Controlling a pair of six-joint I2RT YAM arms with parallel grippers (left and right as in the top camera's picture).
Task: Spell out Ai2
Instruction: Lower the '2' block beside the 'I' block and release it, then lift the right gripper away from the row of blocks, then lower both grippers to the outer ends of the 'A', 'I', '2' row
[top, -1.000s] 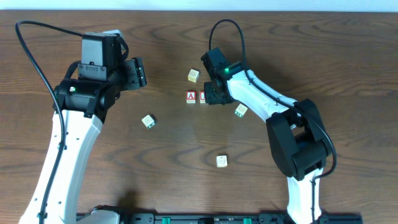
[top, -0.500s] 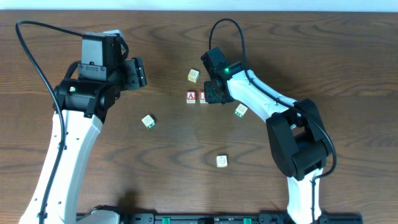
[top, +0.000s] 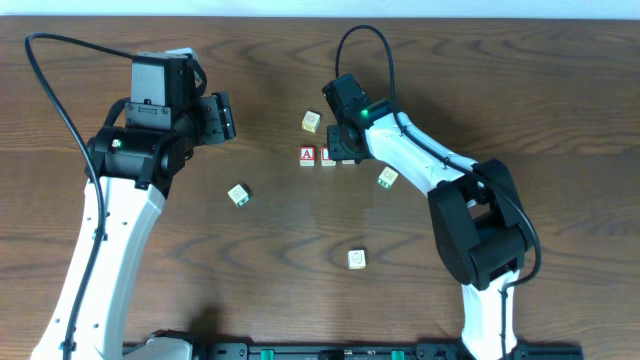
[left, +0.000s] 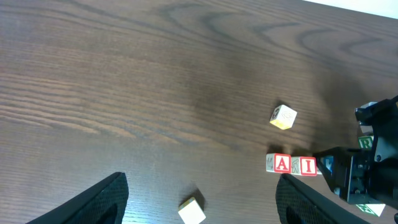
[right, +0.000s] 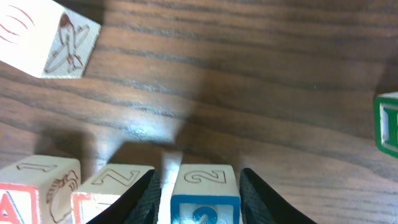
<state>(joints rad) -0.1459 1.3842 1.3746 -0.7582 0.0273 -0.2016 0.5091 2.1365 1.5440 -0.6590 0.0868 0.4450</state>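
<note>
Where the dark, wood-grained tabletop (top: 280, 290) lies nearest the robot, a lone pale wooden cube with a faint printed face (top: 356, 259) sits well apart from everything else. Farther in, a pale wooden cube with yellow-green edges (top: 238, 195) lies toward the left, turned askew to the grain. A green-trimmed wooden cube (top: 387, 178) lies toward the right.

Beyond these stands the row, all flat on the table. The wooden cube with a red A (top: 307, 155) stands a small gap from the wooden cube with a red I (left: 308, 165), and next comes the blue-edged wooden cube marked 2 (right: 205, 190).

The right gripper (top: 345, 150) brackets that 2 cube. Its smooth black fingers (right: 256, 199) stand close on both sides, one flush against the wood, with a thin pale sliver showing at the other — whether they actually pinch it I cannot tell.

Farther still, a yellow-edged wooden cube with an aeroplane drawing (right: 50, 37) rests alone, askew. The left gripper (top: 222, 117) hangs over bare wood, its rounded black fingers (left: 102, 199) spread wide — nothing between them.
</note>
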